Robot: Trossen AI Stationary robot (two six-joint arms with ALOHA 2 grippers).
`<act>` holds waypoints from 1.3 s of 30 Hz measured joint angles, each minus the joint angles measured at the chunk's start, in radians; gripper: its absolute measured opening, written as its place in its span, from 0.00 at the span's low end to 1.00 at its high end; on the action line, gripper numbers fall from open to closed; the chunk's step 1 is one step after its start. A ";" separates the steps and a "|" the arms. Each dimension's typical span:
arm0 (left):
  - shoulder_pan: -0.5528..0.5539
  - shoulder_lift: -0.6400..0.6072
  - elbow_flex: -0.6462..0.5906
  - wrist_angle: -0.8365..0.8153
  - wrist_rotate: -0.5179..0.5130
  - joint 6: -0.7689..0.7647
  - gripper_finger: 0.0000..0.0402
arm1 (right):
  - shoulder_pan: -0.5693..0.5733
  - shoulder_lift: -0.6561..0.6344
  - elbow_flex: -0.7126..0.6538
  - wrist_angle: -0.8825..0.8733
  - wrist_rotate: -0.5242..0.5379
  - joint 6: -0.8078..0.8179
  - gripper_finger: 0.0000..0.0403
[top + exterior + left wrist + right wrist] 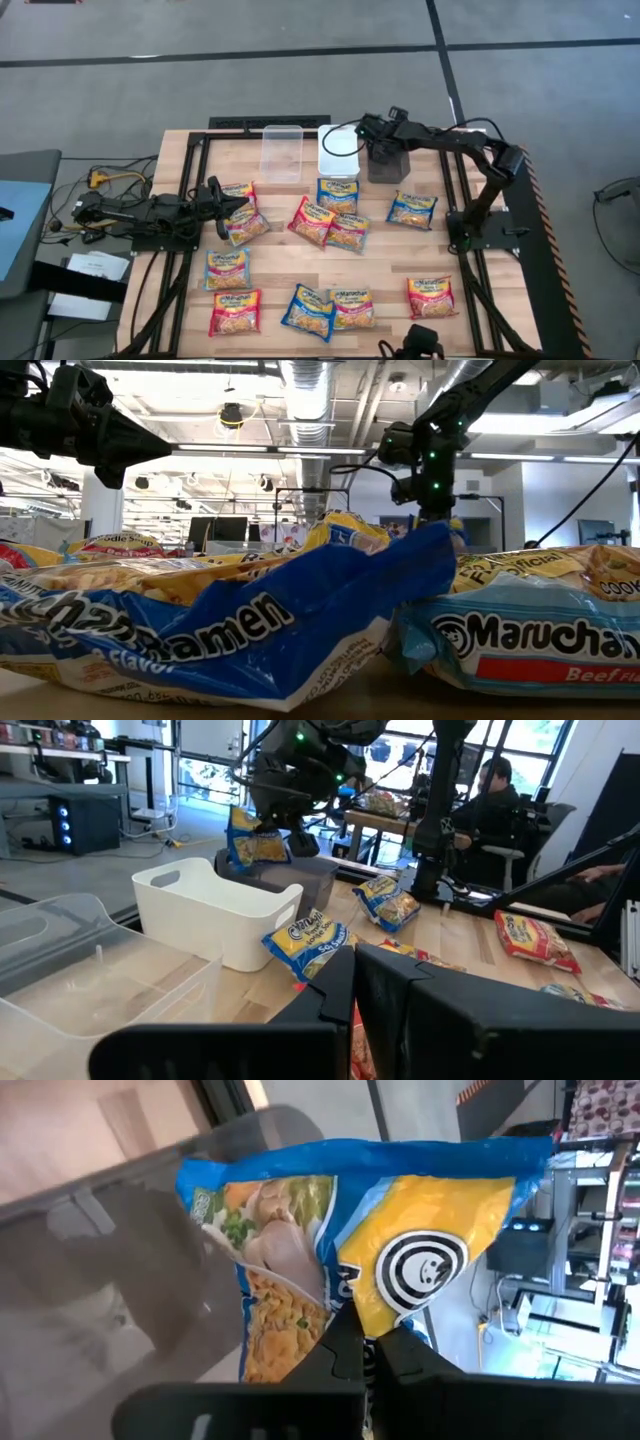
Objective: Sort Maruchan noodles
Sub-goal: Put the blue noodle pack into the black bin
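Barely begun, it seems: the right gripper (365, 1342) pinches a blue packet (330, 1250) above the dark bin (387, 163), while about a dozen packets (330, 230) lie unsorted on the table (480, 300). Left gripper (222, 203) hovers over one, fingers seemingly closed and empty.

The desk (270, 268) is topped with pale, matt wood. The noodle packets (250, 630) are wrapped in glossy, crinkled plastic film. 3 smooth plastic bins are seen: a clear bin (281, 152), a white bin (215, 910), a dark translucent bin (110, 1270).
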 joint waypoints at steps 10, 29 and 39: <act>0.000 0.000 0.000 0.000 0.000 0.000 0.00 | 0.000 0.000 0.000 0.010 -0.031 0.037 0.01; 0.000 0.000 0.000 0.000 0.007 0.031 0.00 | -0.023 0.005 0.000 -0.005 -0.107 0.071 0.05; 0.000 0.000 0.000 0.000 0.007 0.031 0.00 | -0.053 0.005 0.000 0.003 -0.107 0.063 0.23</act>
